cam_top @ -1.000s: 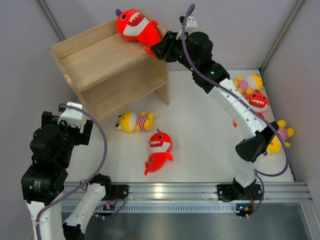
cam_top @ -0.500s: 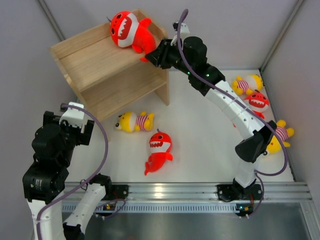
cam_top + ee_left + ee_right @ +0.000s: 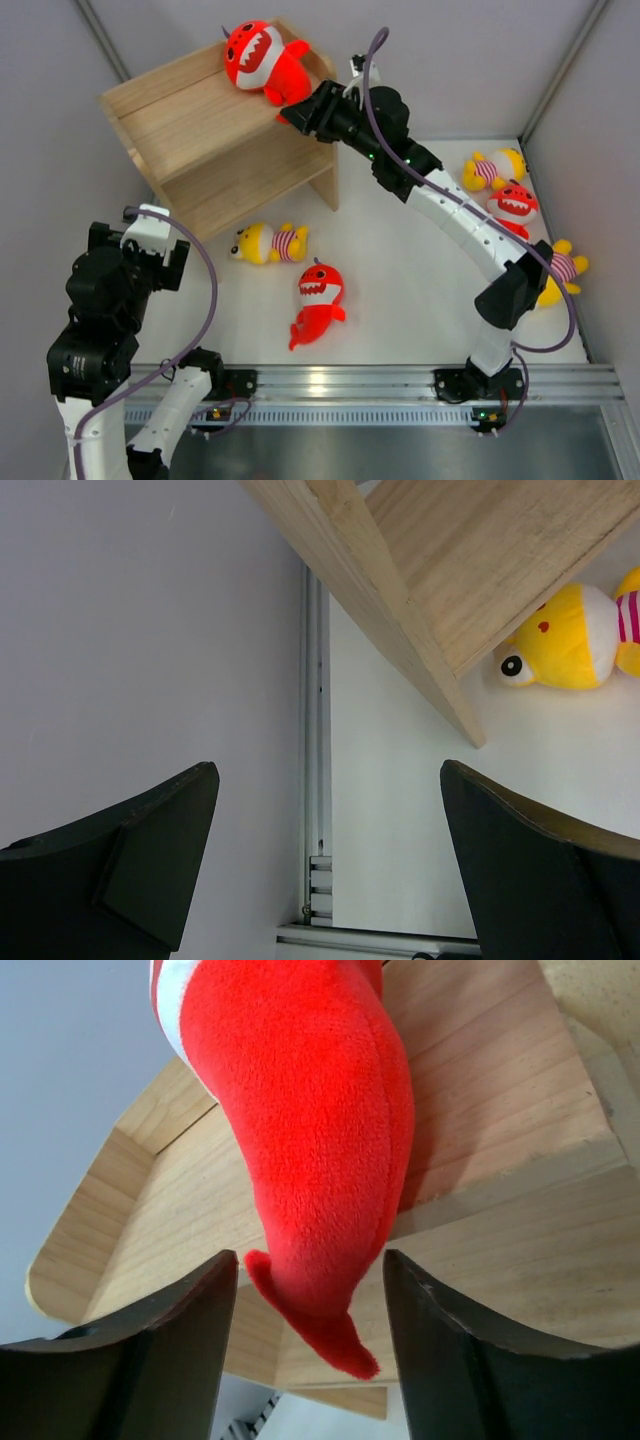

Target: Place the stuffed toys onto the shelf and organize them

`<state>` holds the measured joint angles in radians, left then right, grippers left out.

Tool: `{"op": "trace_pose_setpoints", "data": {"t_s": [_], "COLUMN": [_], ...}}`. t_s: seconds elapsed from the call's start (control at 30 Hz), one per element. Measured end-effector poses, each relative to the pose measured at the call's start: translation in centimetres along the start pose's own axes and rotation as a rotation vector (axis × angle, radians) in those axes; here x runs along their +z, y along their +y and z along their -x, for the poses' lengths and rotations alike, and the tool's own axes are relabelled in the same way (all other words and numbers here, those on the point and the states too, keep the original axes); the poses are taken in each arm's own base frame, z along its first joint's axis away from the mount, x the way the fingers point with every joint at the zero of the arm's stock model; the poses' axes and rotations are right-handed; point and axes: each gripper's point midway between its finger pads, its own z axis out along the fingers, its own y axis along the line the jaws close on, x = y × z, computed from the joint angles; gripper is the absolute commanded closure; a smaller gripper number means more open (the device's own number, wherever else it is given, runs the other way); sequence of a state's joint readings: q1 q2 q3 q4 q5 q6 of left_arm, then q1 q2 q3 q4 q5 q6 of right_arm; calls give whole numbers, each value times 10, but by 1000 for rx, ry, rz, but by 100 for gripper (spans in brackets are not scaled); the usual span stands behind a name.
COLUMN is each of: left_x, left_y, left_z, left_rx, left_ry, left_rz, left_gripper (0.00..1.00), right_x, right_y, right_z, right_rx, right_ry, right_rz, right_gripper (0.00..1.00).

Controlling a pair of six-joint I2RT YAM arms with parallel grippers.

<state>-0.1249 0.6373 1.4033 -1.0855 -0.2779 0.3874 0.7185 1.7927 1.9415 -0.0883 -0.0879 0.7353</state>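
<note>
The left gripper (image 3: 330,830) is hanging with its fingers spread wide and nothing between them. Ahead of it and to its right, a yellow doll (image 3: 565,650) is lying on the table (image 3: 400,270), just past the lower corner of the shelf (image 3: 470,570). A loose shark (image 3: 318,298) is lying near that doll.

Farther off, the right gripper (image 3: 310,1260) is opening around the tail of another shark (image 3: 300,1100), which is resting on the shelf's top board straight ahead of the fingers. Well behind this gripper, beside its arm, a striped doll (image 3: 495,167), a third shark (image 3: 514,201) and a last doll (image 3: 560,272) are lying on the table.
</note>
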Motion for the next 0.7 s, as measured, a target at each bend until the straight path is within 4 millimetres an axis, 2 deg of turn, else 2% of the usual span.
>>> {"op": "trace_pose_setpoints", "data": {"t_s": [0.03, 0.1, 0.13, 0.23, 0.37, 0.47, 0.53, 0.6, 0.67, 0.7], "left_x": [1, 1, 1, 1, 1, 1, 2, 5, 9, 11], "left_y": [-1, -1, -1, -1, -1, -1, -2, -6, -13, -17], "left_z": [-1, -2, -2, -2, -2, -2, -3, -7, -11, -14], "left_rx": [1, 2, 2, 2, 2, 2, 6, 15, 28, 34], "left_ry": [3, 6, 6, 6, 6, 6, 10, 19, 31, 37], "left_rz": [-1, -2, -3, -2, -3, -2, -5, -22, -51, -67], "left_gripper": [1, 1, 1, 1, 1, 1, 1, 1, 1, 1], "right_x": [-1, -5, -8, -18, -43, -71, -100, -137, -190, -216], "right_y": [-1, -5, -7, -7, 0, 1, -10, -46, -111, -147], "right_z": [0, -3, -4, 1, 23, 47, 76, 116, 157, 169], "right_rx": [-2, -13, -24, -68, -173, -257, -298, -319, -314, -297], "right_ry": [-4, -5, -6, -13, -43, -67, -103, -188, -300, -343], "right_rz": [-5, -20, -31, -47, -75, -112, -157, -270, -467, -581], "right_gripper": [27, 16, 1, 1, 1, 1, 0, 1, 1, 0]}}
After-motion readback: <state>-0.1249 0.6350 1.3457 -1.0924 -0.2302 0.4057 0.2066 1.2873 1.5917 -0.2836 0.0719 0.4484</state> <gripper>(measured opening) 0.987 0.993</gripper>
